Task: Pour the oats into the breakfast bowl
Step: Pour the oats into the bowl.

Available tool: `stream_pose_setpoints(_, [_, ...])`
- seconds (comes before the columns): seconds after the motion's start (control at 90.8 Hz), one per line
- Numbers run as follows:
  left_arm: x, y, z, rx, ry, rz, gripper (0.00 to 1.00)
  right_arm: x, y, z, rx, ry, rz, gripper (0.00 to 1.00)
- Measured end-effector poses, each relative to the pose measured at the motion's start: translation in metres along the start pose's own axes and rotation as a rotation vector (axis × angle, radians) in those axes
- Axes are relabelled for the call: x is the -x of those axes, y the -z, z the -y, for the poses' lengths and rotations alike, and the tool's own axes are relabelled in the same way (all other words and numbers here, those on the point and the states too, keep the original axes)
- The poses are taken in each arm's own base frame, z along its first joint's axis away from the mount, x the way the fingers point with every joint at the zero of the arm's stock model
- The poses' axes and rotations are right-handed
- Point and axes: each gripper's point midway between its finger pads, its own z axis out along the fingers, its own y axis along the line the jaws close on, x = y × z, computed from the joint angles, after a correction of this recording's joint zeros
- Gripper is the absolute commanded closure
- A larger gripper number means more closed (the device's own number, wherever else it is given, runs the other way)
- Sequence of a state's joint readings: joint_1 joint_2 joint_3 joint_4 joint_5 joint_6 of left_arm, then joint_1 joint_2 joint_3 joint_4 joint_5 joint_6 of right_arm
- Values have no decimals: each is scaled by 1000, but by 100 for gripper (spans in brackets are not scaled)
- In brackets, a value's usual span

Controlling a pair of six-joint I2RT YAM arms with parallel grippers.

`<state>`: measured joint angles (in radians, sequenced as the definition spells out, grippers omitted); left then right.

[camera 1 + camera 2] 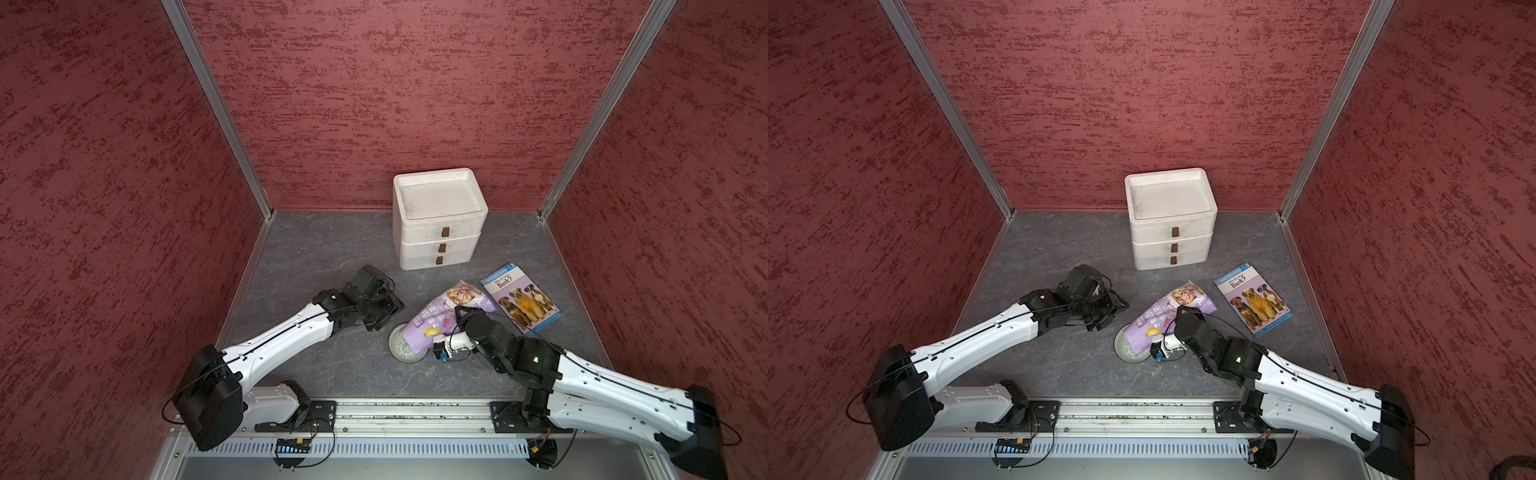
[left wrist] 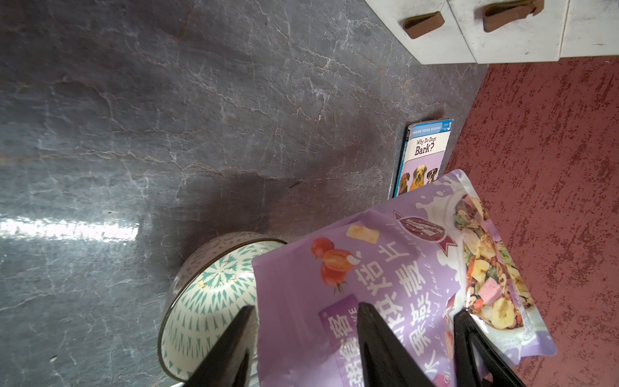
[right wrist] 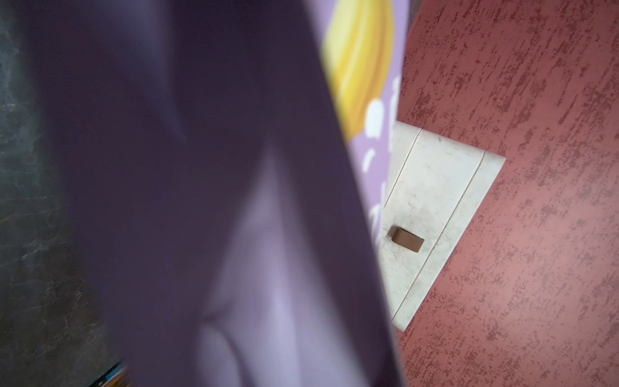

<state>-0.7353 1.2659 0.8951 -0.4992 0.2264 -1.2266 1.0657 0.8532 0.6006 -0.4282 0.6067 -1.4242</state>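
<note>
Right jaws grip the purple pouch [image 1: 430,322], holding it tilted with its lower end over the bowl [image 1: 400,348] on the grey worktop [image 1: 324,257]. Left jaws stand half open and empty, just beside the bowl. A book [image 1: 521,297] lies near the pouch, a drawer box [image 1: 438,235] farther back.

The lavender pouch [image 1: 432,320] [image 1: 1156,322] [image 2: 385,284] [image 3: 234,201] is tilted, printed face up. Its food-photo end sits high towards the back and its low end hangs over the bowl [image 1: 398,348] [image 1: 1122,348] [image 2: 207,301]. The small round whitish bowl stands upright on the desk, half covered. The visible part of its inside shows only the lattice pattern.
</note>
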Motion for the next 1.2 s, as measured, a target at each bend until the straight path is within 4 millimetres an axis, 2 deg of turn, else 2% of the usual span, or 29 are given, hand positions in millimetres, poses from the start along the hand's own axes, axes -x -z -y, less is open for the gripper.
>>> stream_pose_setpoints(1.201, [-1, -4, -6, 15, 19, -3, 51, 14, -3, 15, -88, 160, -14, 100])
